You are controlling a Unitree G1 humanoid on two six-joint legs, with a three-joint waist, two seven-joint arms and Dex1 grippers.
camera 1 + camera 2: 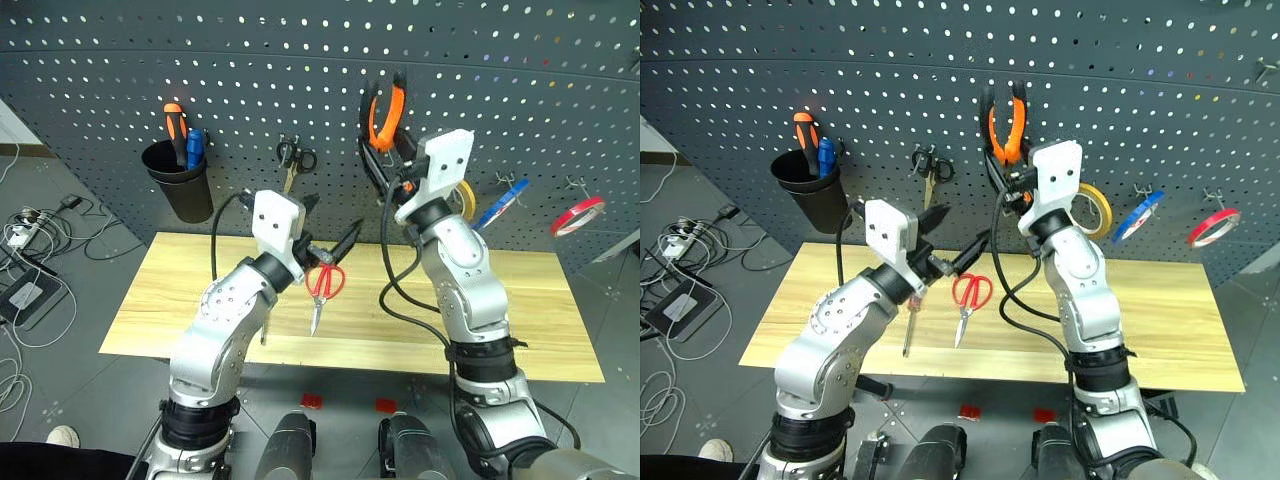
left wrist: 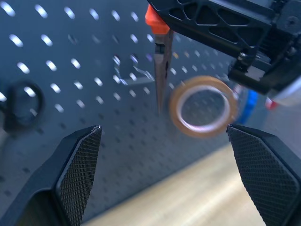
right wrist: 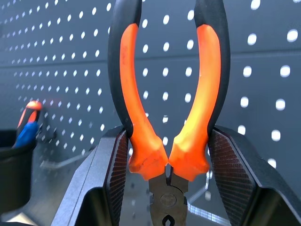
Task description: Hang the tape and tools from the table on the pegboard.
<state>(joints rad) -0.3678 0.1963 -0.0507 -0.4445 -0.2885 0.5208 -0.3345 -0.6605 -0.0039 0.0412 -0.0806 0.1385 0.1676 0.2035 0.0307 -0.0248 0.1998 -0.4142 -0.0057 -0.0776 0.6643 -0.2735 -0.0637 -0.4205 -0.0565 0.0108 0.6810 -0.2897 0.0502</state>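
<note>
Head views: right gripper (image 1: 1012,172) is raised at the pegboard (image 1: 1160,90), jaws clamped on the pliers (image 1: 1004,125), handles up, nose down. Tape (image 1: 1095,208) already hangs on the board just right of that arm. Scissors (image 1: 969,297) and screwdriver (image 1: 908,330) lie on the table (image 1: 1180,320), not yet hung. Left gripper (image 1: 952,238) hovers over the table with jaws wide, empty.

Left wrist view: left fingers (image 2: 77,165) are spread wide with nothing between. The pliers nose (image 2: 162,70) hangs close beside a bare hook (image 2: 134,77), with the tape (image 2: 203,106) on the nose's other side. Risk: the nose or the arm bumps the tape off its hook.

Right wrist view: pads (image 3: 117,172) squeeze the pliers low on the handles, just above the pivot (image 3: 165,200). Handles splay open above. Risk: the grip is near the pivot, so the pliers could rotate or slip when the handles meet a hook. If the hook misses the gap between the handles, release drops them onto the table.
</note>
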